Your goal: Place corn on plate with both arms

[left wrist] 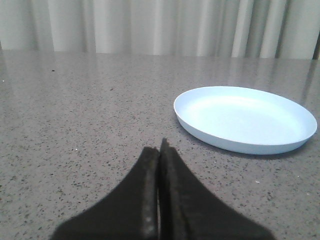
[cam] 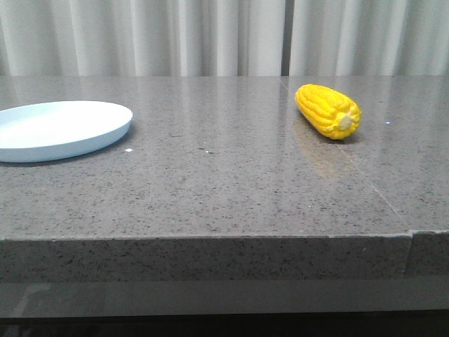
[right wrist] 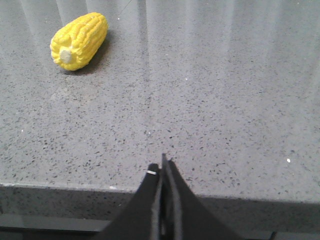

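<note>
In the front view we saw neither gripper. The corn cob (cam: pixel 328 111) lay on its side on the grey speckled counter (cam: pixel 224 182), cut end toward the camera, and the pale blue plate (cam: pixel 56 130) sat bare, well apart from it, with white curtains (cam: pixel 210 35) behind.

In the left wrist view our left gripper (left wrist: pixel 160 150) was held well above the counter with its jaws clenched on nothing. The plate lay ahead of the jaws and off to one side, near but not touching.

In the right wrist view our right gripper (right wrist: pixel 163 167) sat well above the counter's near edge, jaws pressed together and likewise empty. The corn lay well ahead of the jaws and to the side, untouched.

We judged the task not yet begun. The cob is round, so jaws closing off-centre could roll it along the smooth counter. A transfer between the arms could also drop it short of the plate, whose low rim might let it roll off.
</note>
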Motion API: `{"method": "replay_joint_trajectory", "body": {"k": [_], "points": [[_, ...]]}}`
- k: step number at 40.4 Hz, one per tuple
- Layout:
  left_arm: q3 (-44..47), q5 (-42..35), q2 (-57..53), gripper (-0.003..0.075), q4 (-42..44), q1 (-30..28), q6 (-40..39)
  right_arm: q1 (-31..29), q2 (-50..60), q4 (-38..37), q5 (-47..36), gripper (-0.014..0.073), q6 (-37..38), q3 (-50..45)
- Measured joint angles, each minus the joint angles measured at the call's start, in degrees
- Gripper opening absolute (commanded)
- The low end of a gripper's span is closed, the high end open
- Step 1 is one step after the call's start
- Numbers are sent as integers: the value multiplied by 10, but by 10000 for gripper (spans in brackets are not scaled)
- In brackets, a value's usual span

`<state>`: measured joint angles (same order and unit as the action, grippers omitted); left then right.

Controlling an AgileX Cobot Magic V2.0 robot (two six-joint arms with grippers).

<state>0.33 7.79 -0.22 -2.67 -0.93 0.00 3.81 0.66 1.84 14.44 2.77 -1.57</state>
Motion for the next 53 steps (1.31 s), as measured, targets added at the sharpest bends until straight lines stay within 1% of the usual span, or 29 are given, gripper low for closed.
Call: {"method": "replay_joint_trajectory", "body": {"k": [42,45,49,53], "points": [[0,-1,0,-20,0,0,0,0,0,0,0,-122,0,0],[0,-14,0,-20,0,0,0,0,0,0,-4,-122,0,0],[0,-66,0,-20,0,0,0,0,0,0,-38,-120,0,2],[-6,-104,0,-20,0,0,0,0,0,0,-45,-120,0,31]]}}
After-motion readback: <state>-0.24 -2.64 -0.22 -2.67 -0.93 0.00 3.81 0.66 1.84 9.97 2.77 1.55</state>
